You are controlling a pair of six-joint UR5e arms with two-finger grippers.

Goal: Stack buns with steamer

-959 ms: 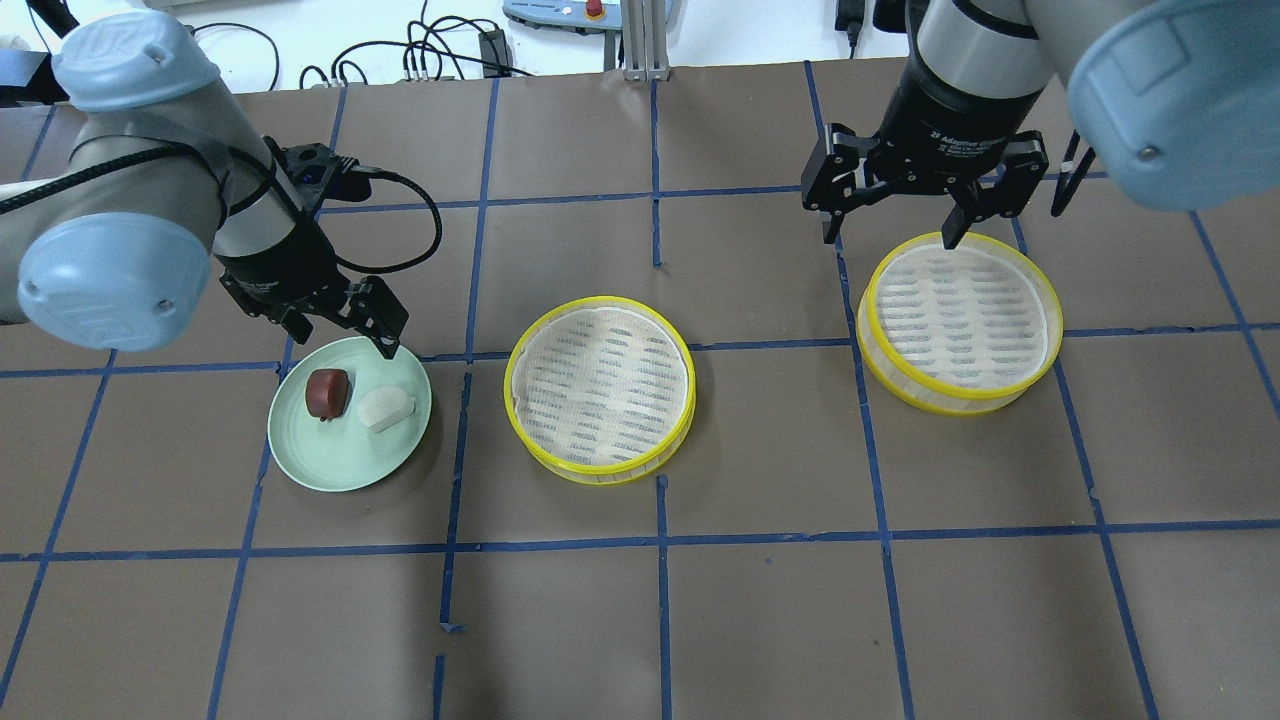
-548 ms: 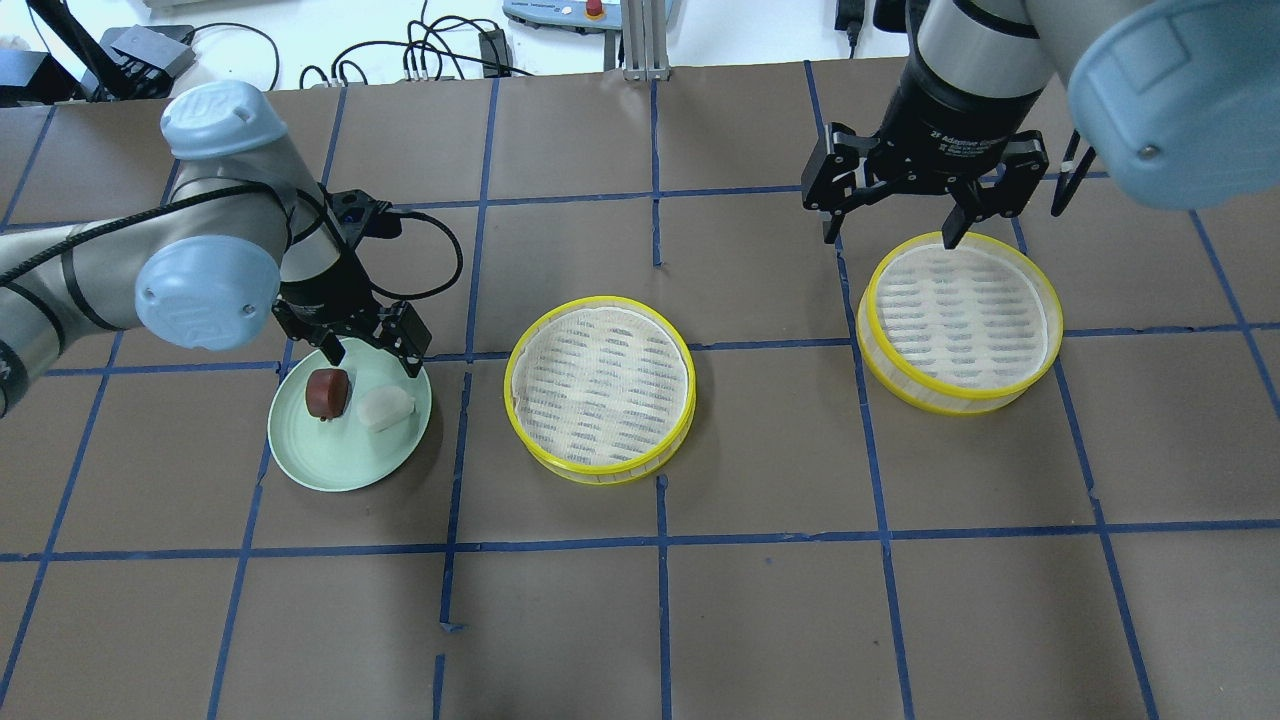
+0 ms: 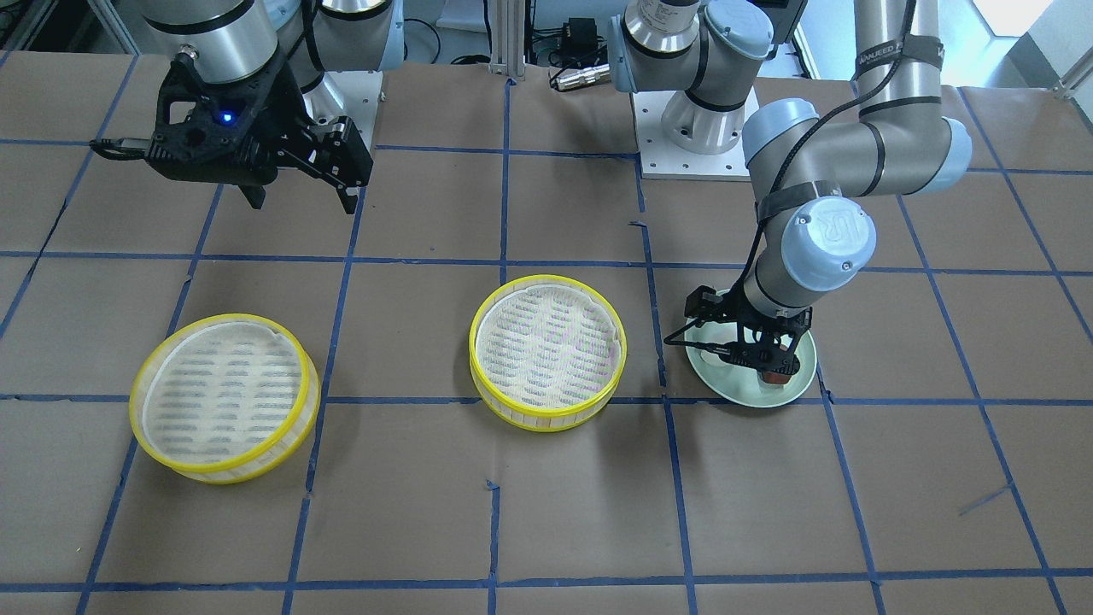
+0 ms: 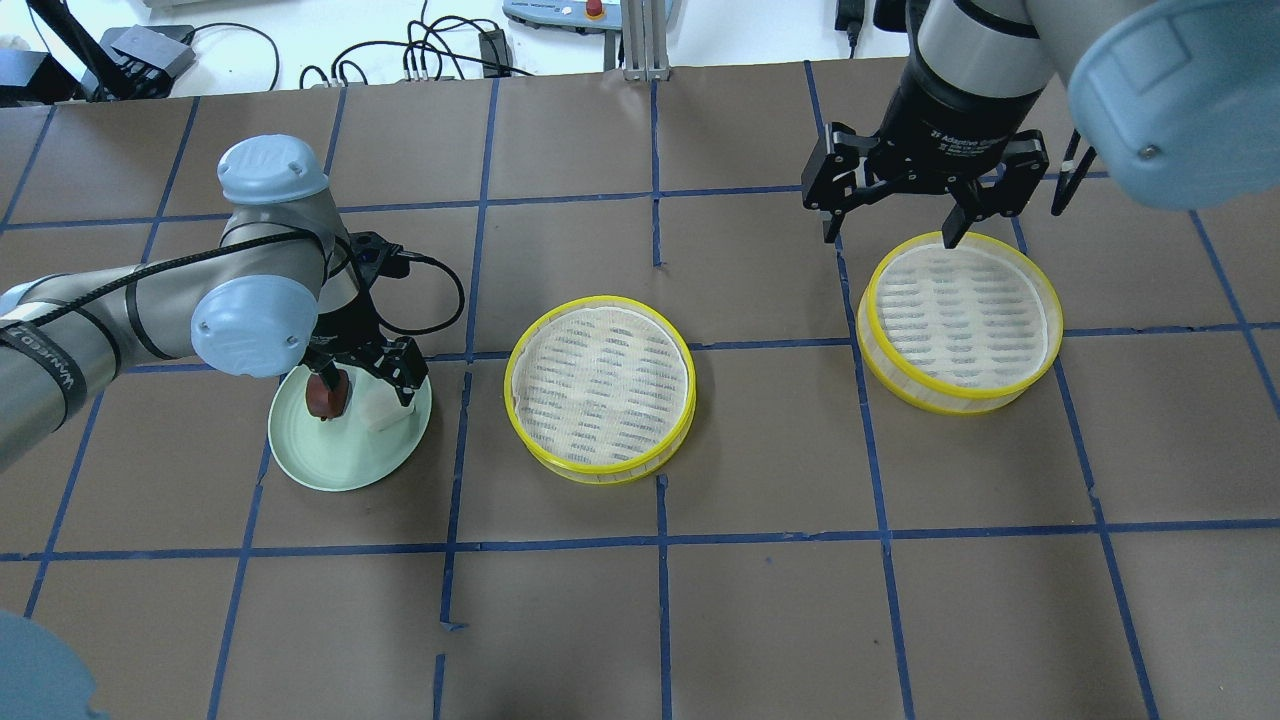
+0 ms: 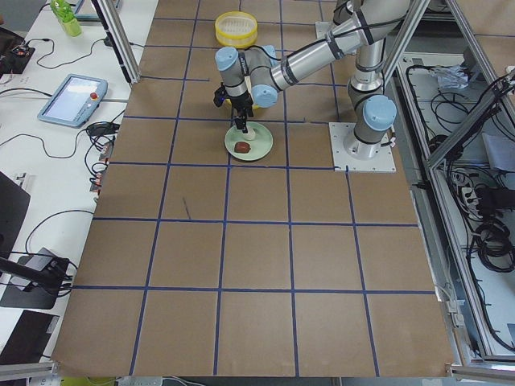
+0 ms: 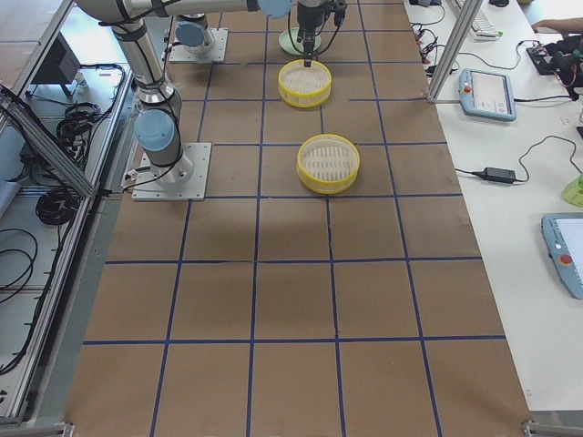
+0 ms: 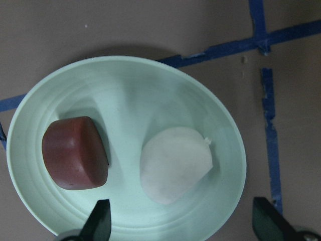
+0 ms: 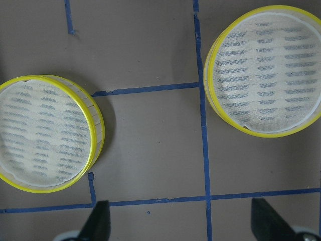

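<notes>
Left tool (image 7: pixel 183 223): jaws spread wide, nothing gripped. It sits low over the far part of the pale green round plate (image 7: pixel 125 63). Can't tell whether the tips touch the plate.

White domed bun (image 7: pixel 175 163): on the plate, ahead of the gap between the fingers and not touched by either. It has a small pointed tip, and in the wrist view its long axis runs lower-left to upper-right, tip at the upper-right.

Dark reddish-brown rounded bun (image 7: pixel 75 153): on the same plate, just beside the white one with a narrow gap between them. Long axis roughly up-down in the wrist view, slightly tilted. One finger is just below its lower right corner, and in the overhead view that finger overlaps it.

Right tool (image 4: pixel 890 238): jaws spread wide, empty. It hangs above the far edge of the right-hand round yellow-rimmed steamer tray with a white slotted liner (image 4: pixel 960 398).

A second, matching yellow-rimmed steamer tray (image 4: pixel 600 472) sits between that one and the plate, well apart from both. Both trays are upright.

Brown paper-covered tabletop (image 4: pixel 760 600) with a blue tape grid. Black cables (image 4: pixel 440 50) lie on the white bench beyond the far edge. A teach pendant (image 5: pixel 72 96) lies on the side bench.
</notes>
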